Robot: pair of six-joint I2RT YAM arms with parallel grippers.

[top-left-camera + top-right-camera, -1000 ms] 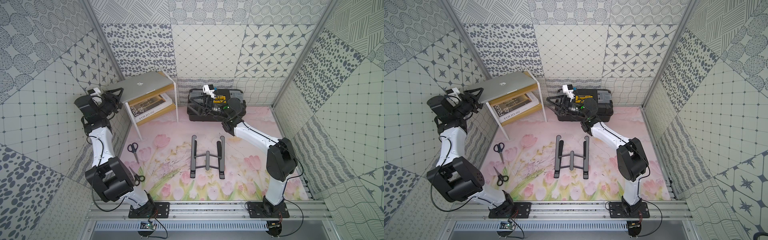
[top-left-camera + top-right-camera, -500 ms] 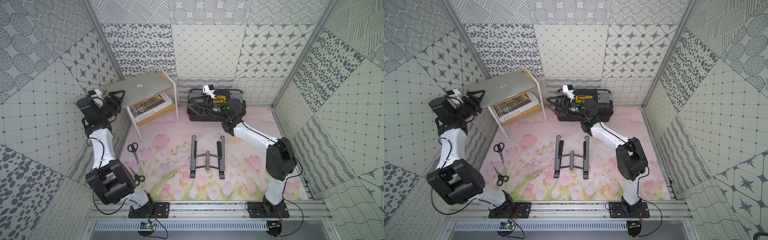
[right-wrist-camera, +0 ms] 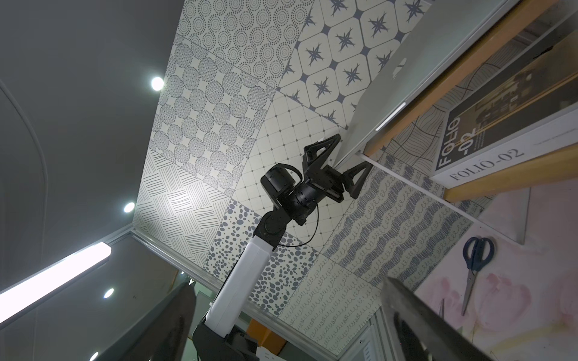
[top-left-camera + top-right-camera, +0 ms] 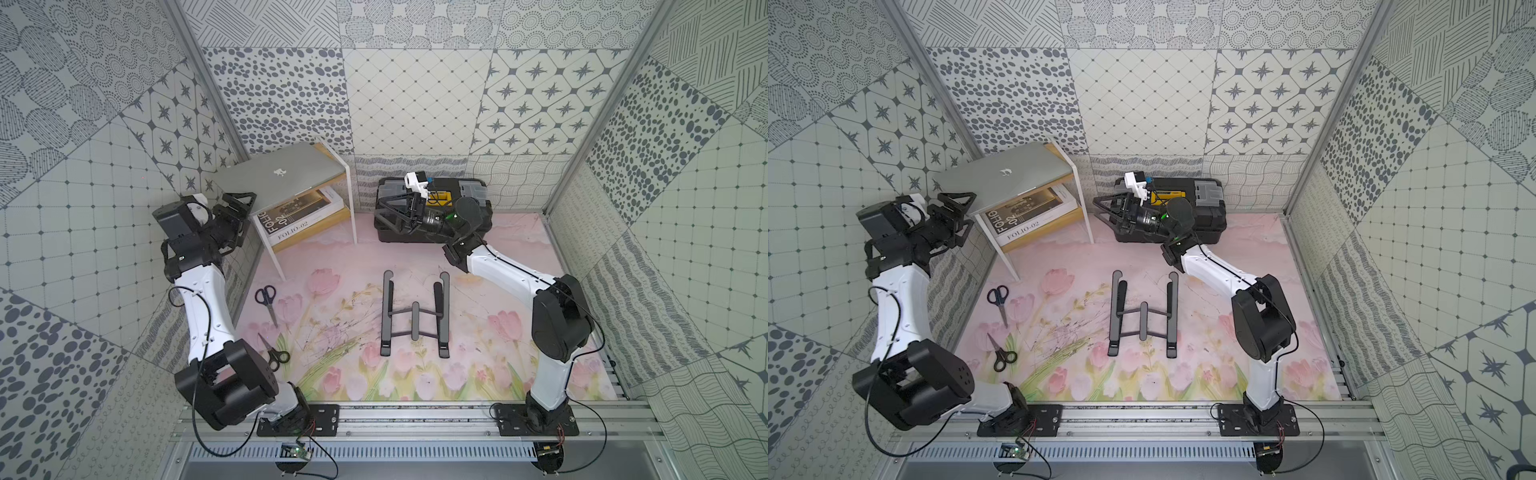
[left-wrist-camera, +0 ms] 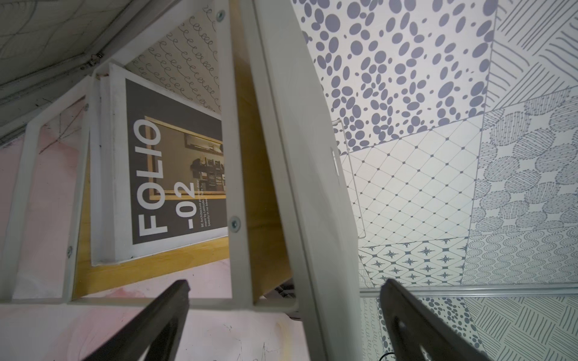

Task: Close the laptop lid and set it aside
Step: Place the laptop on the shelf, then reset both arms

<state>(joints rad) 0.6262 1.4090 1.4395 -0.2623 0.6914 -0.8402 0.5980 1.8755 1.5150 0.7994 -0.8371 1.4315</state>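
Observation:
The silver laptop [image 4: 286, 178] [image 4: 1009, 176] lies flat on top of a small white and wood shelf [image 4: 351, 199] at the back left. Its lid [image 5: 312, 187] is down, logo upward, and its left corner overhangs the shelf. My left gripper [image 4: 245, 218] [image 4: 966, 214] [image 5: 286, 287] is open at that corner; one finger is above the edge and one below, neither touching. My right gripper [image 4: 384, 220] [image 4: 1104, 216] [image 3: 291, 290] hangs open and empty in front of the toolbox, pointing left. The right wrist view shows the laptop [image 3: 406, 93] and the left gripper [image 3: 353, 150] from afar.
A black-and-yellow toolbox [image 4: 473, 195] stands at the back centre. A dark folding stand [image 4: 415, 316] lies mid-mat. Two pairs of scissors [image 4: 266, 297] [image 4: 274, 353] lie on the left of the mat. A FOLIO-02 book [image 4: 299, 216] fills the shelf's lower level. Patterned walls close in on three sides.
My left gripper's jaws have spread wide off the laptop's corner and the hand has drawn back slightly. The laptop stays on the shelf. The right arm has not moved.

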